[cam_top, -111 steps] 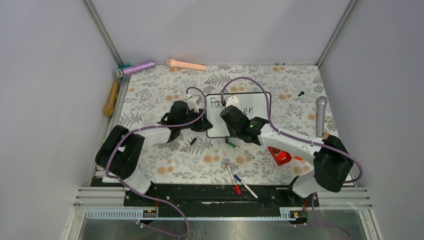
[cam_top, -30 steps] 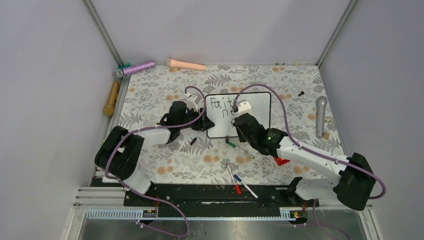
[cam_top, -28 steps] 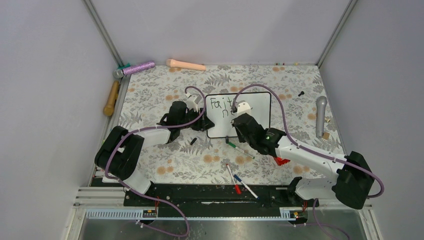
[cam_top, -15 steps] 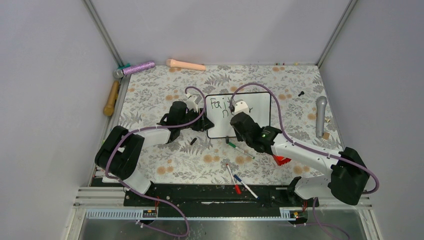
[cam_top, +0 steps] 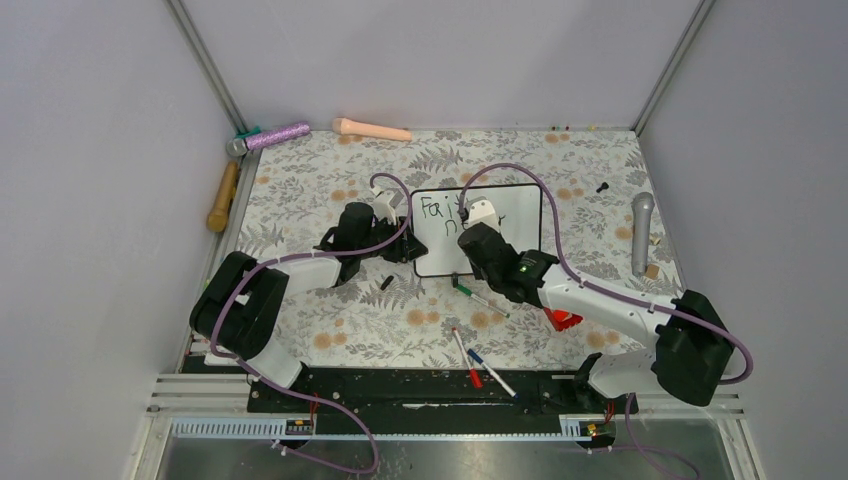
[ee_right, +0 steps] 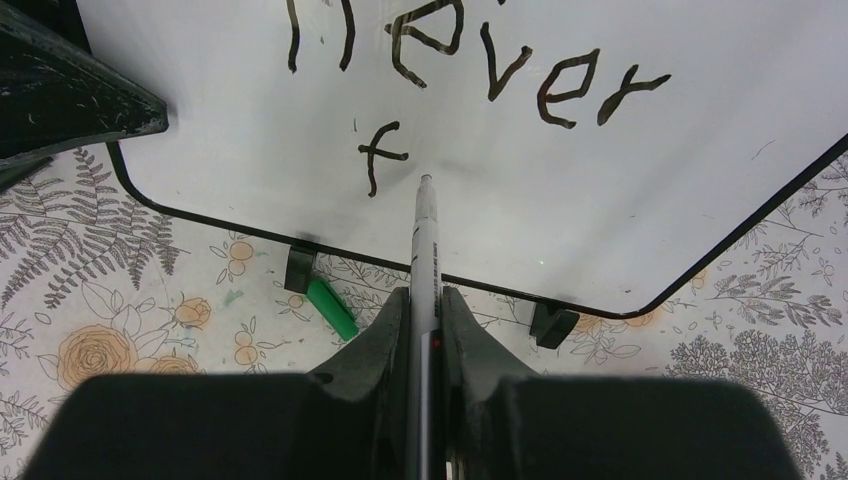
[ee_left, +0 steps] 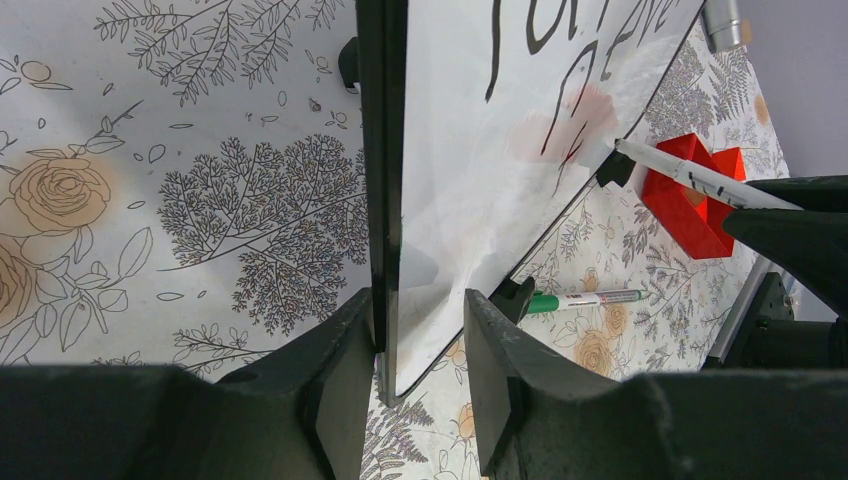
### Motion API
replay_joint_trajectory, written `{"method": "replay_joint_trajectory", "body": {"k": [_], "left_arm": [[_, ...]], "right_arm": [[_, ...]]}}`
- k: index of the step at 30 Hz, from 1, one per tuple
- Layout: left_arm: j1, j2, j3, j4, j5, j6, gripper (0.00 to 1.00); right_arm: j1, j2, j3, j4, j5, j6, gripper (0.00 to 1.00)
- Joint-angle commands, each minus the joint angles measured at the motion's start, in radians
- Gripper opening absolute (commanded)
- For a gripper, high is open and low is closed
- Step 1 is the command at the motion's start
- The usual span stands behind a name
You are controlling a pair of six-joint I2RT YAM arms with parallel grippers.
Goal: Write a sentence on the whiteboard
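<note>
Green marker (cam_top: 480,298) beside whiteboard (cam_top: 517,216) feet, red block (cam_top: 562,319) nearby

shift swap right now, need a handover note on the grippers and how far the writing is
Left gripper: part open around the left edge of the whiteboard.
Right gripper: shut on a marker, tip at the board just right of the "f".
Done: "never" on line two and the "f" starting line three; line one is partly hidden.
Left: the rest of line three.
</note>
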Motion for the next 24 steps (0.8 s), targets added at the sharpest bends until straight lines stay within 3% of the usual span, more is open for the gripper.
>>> {"method": "replay_joint_trajectory", "body": {"k": [1, 24], "left_arm": [[-0.001, -0.012, 0.021, 0.036, 0.01, 0.012, 0.36], [-0.002, -0.017, 0.021, 0.031, 0.004, 0.016, 0.35]], "right_arm": [[0.0, 0.011, 0.058, -0.007, 0.034, 0.006, 0.0], [0.0, 0.036, 0.061, -0.019, 0.042, 0.011, 0.0]]}}
